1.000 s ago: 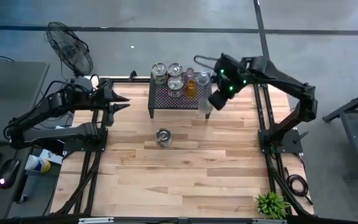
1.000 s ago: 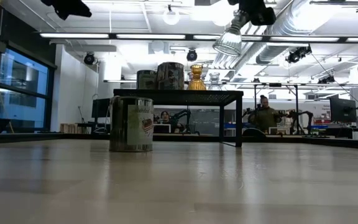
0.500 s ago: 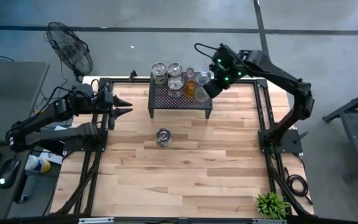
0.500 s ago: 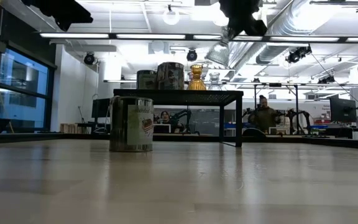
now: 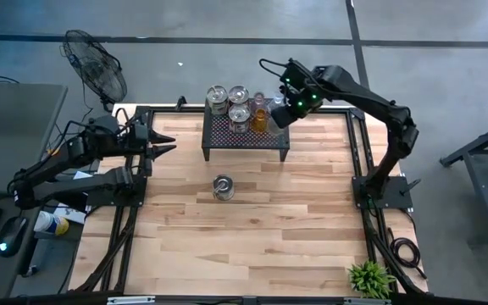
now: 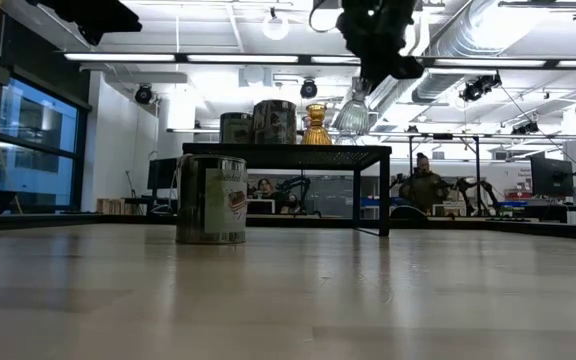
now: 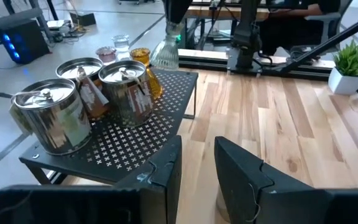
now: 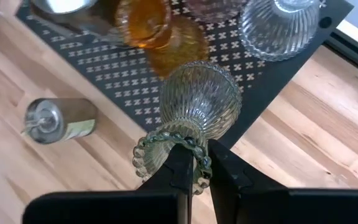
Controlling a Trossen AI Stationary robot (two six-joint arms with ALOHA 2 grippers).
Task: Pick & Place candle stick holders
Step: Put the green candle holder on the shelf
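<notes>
Four views record the scene. High view: a pale wooden table [image 5: 252, 229] stands on a grey floor, with a fan [image 5: 94, 66] at 10 o'clock and a potted plant [image 5: 369, 277] at 5 o'clock. A black perforated stand [image 5: 245, 135] sits toward 12 o'clock. It carries three silvery holders [image 5: 228, 103], one amber holder [image 5: 259, 119], one pink holder [image 5: 259, 101] and one clear holder [image 5: 277, 104]. One silvery tin [image 5: 223, 187] stands alone on the wood near centre. The right gripper [image 5: 280, 118] hovers at the stand's 3 o'clock edge. The left gripper [image 5: 164, 143] waits at 9 o'clock, off the stand.

Low view: a bright room with ceiling strip lights and desks lies behind the table, and a person [image 6: 425, 184] sits far back. The ribbed glass holder [image 6: 352, 113] hangs tilted above the stand's top, apart from it.

Left wrist view: the left gripper's jaws stand moderately apart, holding nothing. Three silvery holders, the amber, pink and clear ones show on the stand, with the ribbed holder beyond.

Right wrist view: the right gripper's fingers [image 8: 180, 167] are closed narrowly on the beaded rim of the ribbed glass holder, above the stand's edge.
</notes>
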